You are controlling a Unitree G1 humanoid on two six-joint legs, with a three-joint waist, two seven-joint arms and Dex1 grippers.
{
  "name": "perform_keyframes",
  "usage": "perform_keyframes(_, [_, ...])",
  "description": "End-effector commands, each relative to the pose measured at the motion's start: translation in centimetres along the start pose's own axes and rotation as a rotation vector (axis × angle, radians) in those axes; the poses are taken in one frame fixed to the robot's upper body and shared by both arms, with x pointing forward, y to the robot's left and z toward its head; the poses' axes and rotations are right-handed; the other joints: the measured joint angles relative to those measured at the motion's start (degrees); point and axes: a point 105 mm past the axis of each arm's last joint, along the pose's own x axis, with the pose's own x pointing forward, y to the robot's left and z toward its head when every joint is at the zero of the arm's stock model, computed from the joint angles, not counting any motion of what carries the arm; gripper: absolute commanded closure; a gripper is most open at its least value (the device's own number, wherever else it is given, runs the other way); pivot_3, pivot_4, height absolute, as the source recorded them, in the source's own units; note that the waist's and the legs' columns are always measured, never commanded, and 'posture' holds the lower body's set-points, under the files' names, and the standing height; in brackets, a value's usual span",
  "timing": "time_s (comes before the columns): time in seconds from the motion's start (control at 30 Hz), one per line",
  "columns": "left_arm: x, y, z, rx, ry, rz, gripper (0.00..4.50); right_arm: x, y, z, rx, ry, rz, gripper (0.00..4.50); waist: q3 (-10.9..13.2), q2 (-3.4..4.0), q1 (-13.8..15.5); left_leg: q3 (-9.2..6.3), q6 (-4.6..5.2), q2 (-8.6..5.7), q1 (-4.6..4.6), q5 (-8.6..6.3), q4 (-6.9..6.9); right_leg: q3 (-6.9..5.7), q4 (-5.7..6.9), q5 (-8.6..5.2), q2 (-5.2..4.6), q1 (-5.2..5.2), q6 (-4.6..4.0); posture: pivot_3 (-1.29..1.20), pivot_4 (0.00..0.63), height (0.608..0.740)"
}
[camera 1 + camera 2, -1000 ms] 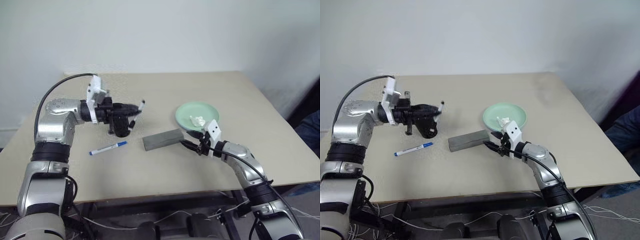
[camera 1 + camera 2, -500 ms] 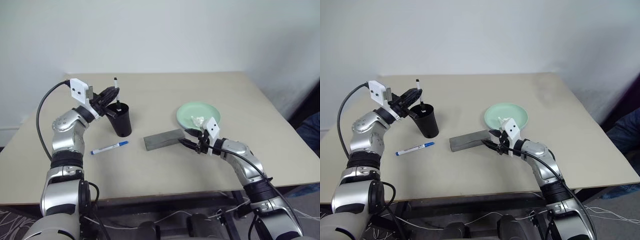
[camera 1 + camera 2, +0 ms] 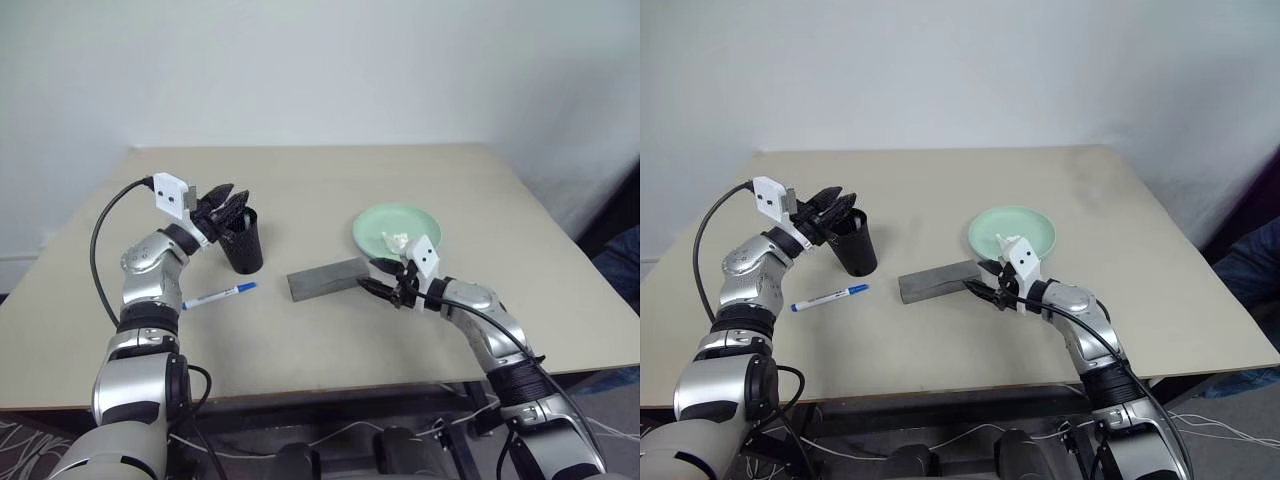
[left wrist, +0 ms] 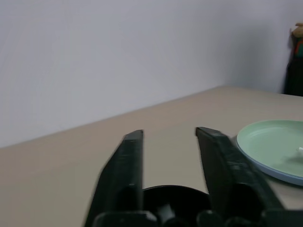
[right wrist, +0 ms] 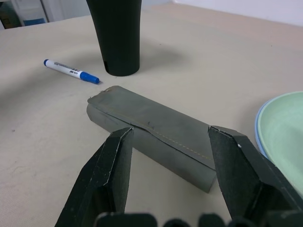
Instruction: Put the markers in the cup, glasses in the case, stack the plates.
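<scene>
Silver-grey jointed arms with black bands, white wrist camera blocks, black cables, black two-fingered tools.

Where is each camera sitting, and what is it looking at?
Left eye and right eye views: on the head, looking down at the table; both arms show, the left gripper over the cup.
Left wrist view: on the left wrist, looking past its open fingers over the cup's rim toward the plates.
Right wrist view: on the right wrist, open fingers toward the case.
Shared: both wrist views show the cup and plates.
</scene>
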Motion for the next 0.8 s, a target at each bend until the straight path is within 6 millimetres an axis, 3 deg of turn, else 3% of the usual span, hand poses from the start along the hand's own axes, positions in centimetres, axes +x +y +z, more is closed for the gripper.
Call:
perform_keyframes(0.03, [0.9, 0.4, 3.0, 0.055, -0.083, -0.005, 2.37, 0.0, 0.0, 1.5, -0.038, -0.042, -0.002, 1.76, 0.0, 0.0, 0.0, 0.0, 0.0, 0.0, 0.0, 0.0, 0.0, 0.0, 0.0, 0.0, 0.0, 0.0, 0.0, 0.0, 0.0, 0.737])
perform_keyframes(0.23, [1.1, 0.0, 6.4, 0.087, -0.153, -0.106, 2.37, 0.1, 0.0, 1.6, -0.039, -0.042, 0.003, 1.76, 0.0, -0.01, 0.0, 0.0, 0.0, 0.0, 0.0, 0.0, 0.01, 0.01, -0.01, 0.0, 0.0, 0.01, 0.0, 0.0, 0.0, 0.737])
perform_keyframes(0.43, [-0.6, -1.8, 7.9, 0.17, 0.02, -0.41, 2.37, 0.2, -0.1, 1.6, -0.041, -0.039, 0.004, 1.76, 0.0, 0.01, -0.4, 0.03, 0.0, 0.01, 0.01, 0.0, -0.08, 0.02, -0.01, -0.01, 0.01, -0.03, 0.0, 0.0, 0.0, 0.737])
perform_keyframes(0.6, [-4.7, -2.1, 5.4, 0.251, 0.44, -0.648, 2.37, 0.3, -0.1, 1.6, -0.042, -0.037, 0.009, 1.76, 0.0, 0.03, -0.6, 0.03, 0.0, 0.04, 0.04, 0.0, -0.11, 0.02, 0.02, -0.02, 0.02, -0.03, -0.02, 0.0, 0.0, 0.737])
perform_keyframes(0.8, [-7.8, 0.1, 1.6, 0.303, 0.798, -0.648, 2.37, 0.5, -0.2, 1.7, -0.042, -0.04, 0.008, 1.76, 0.0, 0.04, -0.4, -0.02, 0.01, 0.07, 0.05, 0.0, -0.08, -0.02, 0.03, -0.09, 0.02, -0.02, -0.14, 0.0, 0.0, 0.737])
